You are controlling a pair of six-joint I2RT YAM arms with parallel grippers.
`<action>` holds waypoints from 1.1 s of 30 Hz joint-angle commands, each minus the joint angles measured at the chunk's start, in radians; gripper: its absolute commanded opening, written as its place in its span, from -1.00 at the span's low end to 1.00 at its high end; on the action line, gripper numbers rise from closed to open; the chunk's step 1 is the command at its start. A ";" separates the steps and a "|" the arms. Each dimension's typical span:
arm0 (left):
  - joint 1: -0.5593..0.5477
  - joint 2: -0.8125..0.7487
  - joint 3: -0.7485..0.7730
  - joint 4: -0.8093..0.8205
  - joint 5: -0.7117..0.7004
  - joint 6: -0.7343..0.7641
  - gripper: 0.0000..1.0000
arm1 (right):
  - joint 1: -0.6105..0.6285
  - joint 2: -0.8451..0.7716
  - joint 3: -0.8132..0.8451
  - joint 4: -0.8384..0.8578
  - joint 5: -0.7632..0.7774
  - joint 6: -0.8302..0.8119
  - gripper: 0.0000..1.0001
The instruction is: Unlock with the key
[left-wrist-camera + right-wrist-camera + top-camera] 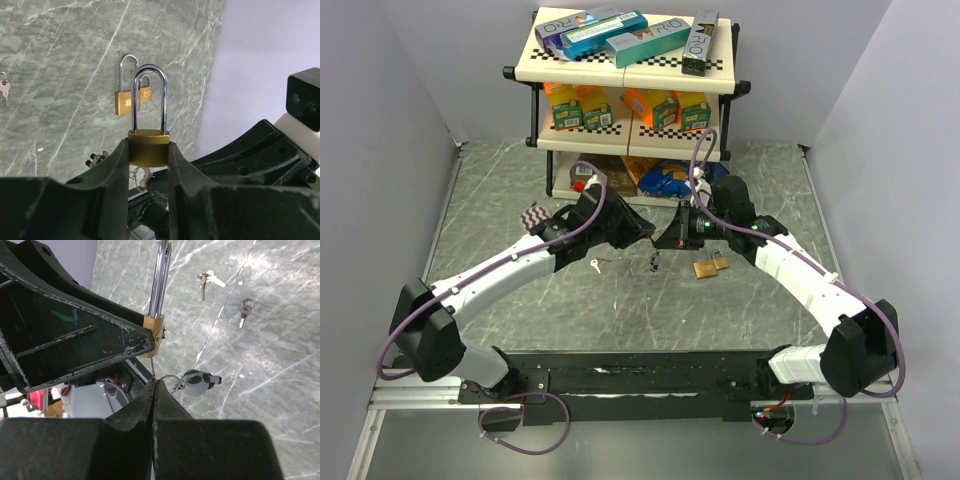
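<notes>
The left tool [148, 150] is pinching a brass padlock [155, 326] by the narrow side edges of its body, one finger on each edge. The padlock is held up off the worktop [500, 200], over its middle. Its steel shackle points away from the wrist, and both legs are seated in the body.

The right tool [154, 384] comes at it from the opposite side, fingers pressed tight together on the key [152, 367]. The thin blade runs from the fingertips up to the underside of the padlock body (whether it is actually inside the keyway I cannot tell from here). A key ring [172, 382] hangs off the key just beside the fingertips, with a round blue and white tag [197, 382] on it.

On the grey marbled worktop beyond the held lock, two more brass padlocks [127, 102] lie flat, overlapping each other. Spare keys [207, 279] lie scattered well apart from them.

At the far edge stands a shelf rack [620, 72] with boxes [610, 35] on its top tier.
</notes>
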 commanded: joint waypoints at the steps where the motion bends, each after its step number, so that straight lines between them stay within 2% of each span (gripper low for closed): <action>1: -0.010 -0.044 0.003 0.045 0.053 -0.068 -0.98 | 0.019 -0.031 0.025 0.100 0.152 0.013 -1.00; 14: -0.010 -0.044 -0.019 0.101 0.076 -0.091 -0.98 | 0.076 -0.030 0.046 0.160 0.264 -0.004 -1.00; 33: -0.010 -0.057 -0.030 0.133 0.088 -0.066 -0.98 | 0.062 -0.002 0.122 0.164 0.276 -0.038 -1.00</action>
